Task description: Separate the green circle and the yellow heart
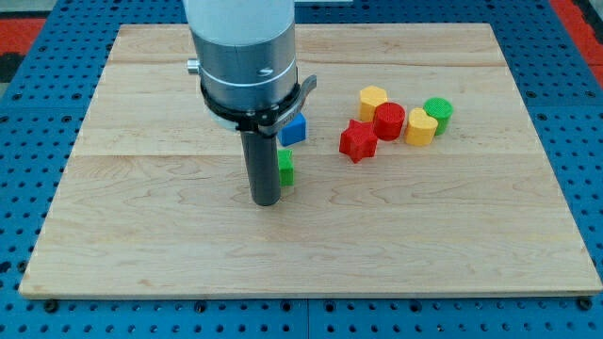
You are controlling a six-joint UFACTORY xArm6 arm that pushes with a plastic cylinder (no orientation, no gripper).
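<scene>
Approach step: your tip [267, 201] sits centre-frame, well apart from the seemingly touching green circle [438, 113] and yellow heart [420, 127] upper right; no pincer fitted; next, wedge between them.

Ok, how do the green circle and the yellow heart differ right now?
The green circle is green and round; the yellow heart is yellow and lobed. The circle sits nearer the view's top right at the cluster's end, while the heart lies between it and the red cylinder. The heart has a neighbour on both sides; the circle only the heart. Both look similar in size, stand close together, and lie far to the view's right of my tip.
</scene>
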